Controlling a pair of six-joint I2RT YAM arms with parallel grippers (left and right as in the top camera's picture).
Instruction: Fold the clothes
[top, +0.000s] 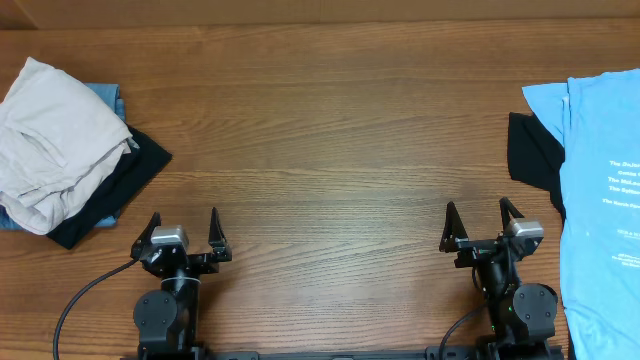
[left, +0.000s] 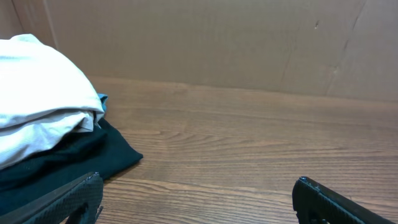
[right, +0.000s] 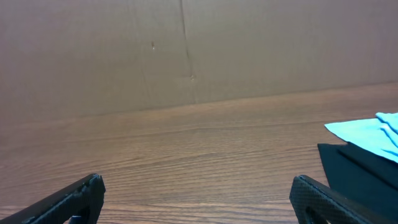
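A heap of clothes lies at the table's left edge: a crumpled pale beige garment (top: 50, 145) on top of a black garment (top: 120, 195), with a bit of blue fabric (top: 108, 95) showing behind. At the right edge a light blue T-shirt (top: 605, 200) with white lettering lies spread over another black garment (top: 535, 150). My left gripper (top: 184, 222) stands open near the front edge, right of the heap and apart from it. My right gripper (top: 480, 214) is open too, left of the T-shirt. The left wrist view shows the beige garment (left: 37, 106) and the black garment (left: 74, 158) ahead to the left.
A brown cardboard wall (left: 249, 43) closes off the far side of the wooden table (top: 330, 150). Black cables (top: 85, 295) run from both grippers at the front edge.
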